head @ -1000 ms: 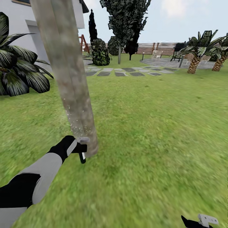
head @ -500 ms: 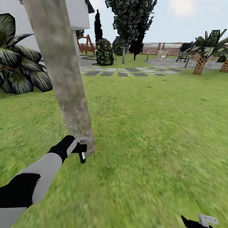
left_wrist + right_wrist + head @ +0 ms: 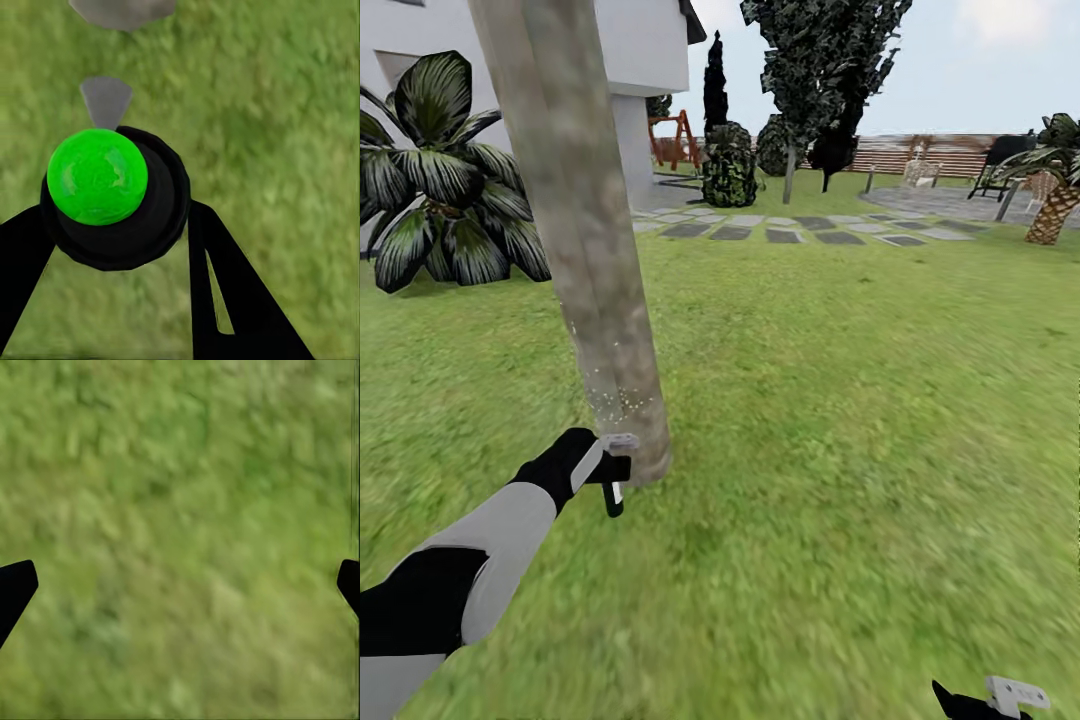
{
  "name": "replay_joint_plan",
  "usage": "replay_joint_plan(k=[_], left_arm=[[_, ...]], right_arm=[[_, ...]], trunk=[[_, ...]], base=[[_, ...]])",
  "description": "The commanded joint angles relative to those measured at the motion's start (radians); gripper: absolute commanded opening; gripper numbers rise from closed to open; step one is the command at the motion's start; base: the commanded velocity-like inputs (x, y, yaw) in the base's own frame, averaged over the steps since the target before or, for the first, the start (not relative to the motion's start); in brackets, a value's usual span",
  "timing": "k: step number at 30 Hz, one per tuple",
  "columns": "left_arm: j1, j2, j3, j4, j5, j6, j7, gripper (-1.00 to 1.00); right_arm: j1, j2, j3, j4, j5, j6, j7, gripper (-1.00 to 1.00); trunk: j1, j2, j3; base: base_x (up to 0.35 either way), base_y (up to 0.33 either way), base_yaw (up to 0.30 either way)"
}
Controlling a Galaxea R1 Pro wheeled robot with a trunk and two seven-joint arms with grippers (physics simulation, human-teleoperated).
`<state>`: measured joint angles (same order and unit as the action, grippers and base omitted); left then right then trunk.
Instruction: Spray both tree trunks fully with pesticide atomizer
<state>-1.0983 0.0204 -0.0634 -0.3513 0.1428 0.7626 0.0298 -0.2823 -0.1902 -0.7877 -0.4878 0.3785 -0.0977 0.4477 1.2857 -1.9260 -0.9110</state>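
Your left gripper (image 3: 610, 470) is clamped on the pesticide atomizer (image 3: 616, 478), low down at the foot of the tree trunk (image 3: 575, 230). In the head view the bottle's long axis runs close to vertical: a light grey part of the gripper sits on top, just beside the bark, and the dark body with its white label hangs down toward the lawn (image 3: 840, 400). The trigger head faces the trunk, touching it or nearly so; you cannot tell which from here.

In the left wrist view you look straight along that axis. The atomizer (image 3: 116, 199) shows as a round black end with the green spot (image 3: 97, 176) on it, gripped between the two black fingers (image 3: 217, 285), which press against its sides. A grey piece of the trigger head (image 3: 105, 99) pokes out beyond the body, over grass.

Fine pale specks of pesticide (image 3: 615, 400) dot the lower trunk just above the gripper. The trunk leans slightly, rising past the top of the head view.

Your right gripper (image 3: 180, 585) hangs over bare grass with its fingertips (image 3: 15, 585) spread wide apart, holding nothing. In the head view it (image 3: 990, 700) sits at the lower corner, well apart from the tree.

Behind the trunk stands a broad-leaved bush (image 3: 450, 180), with stepping stones (image 3: 790, 230) farther off.
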Motion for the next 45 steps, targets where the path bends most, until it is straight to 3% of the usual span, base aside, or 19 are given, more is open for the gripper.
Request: replay_joint_plan(k=[1,8,31,40,43,44,45], left_arm=[[0.001,0.0,0.0,0.0,0.006,0.0,0.011,-1.0],[0.0,-0.002,0.0,0.003,0.009,0.0,0.021,-1.0],[0.012,0.0,0.003,0.0,0.009,-0.002,0.021,-1.0],[0.014,0.008,0.001,-0.004,0.008,-0.002,0.021,-1.0],[-0.024,0.007,-0.001,-0.007,0.002,0.015,0.019,-1.0],[-0.065,0.005,-0.002,-0.009,-0.001,0.036,0.02,-1.0],[-0.149,0.007,-0.002,-0.012,0.001,0.128,0.019,-1.0]], right_arm=[[0.0,0.0,0.0,0.0,0.0,0.0,0.0,1.0],[0.0,0.0,0.0,0.0,0.0,0.0,0.0,1.0],[0.0,0.0,0.001,0.0,0.0,0.001,0.0,1.0],[0.0,-0.003,0.001,0.0,0.001,0.0,-0.001,1.0],[0.0,-0.002,0.002,0.003,0.002,-0.001,-0.001,1.0],[0.0,-0.002,0.002,0.003,0.002,-0.001,-0.001,1.0],[0.0,-0.002,0.002,0.003,0.002,-0.001,-0.001,1.0]], trunk=[[0.0,0.0,0.0],[0.0,0.0,0.0],[0.0,0.0,0.0],[0.0,0.0,0.0],[0.0,0.0,0.0],[0.0,0.0,0.0],[0.0,0.0,0.0]], base=[[0.0,-0.275,0.012],[0.0,-0.275,0.033],[0.127,-0.275,0.268],[0.0,-0.146,0.025],[0.0,-0.001,0.0],[0.0,0.0,0.0],[0.0,0.0,0.0]])
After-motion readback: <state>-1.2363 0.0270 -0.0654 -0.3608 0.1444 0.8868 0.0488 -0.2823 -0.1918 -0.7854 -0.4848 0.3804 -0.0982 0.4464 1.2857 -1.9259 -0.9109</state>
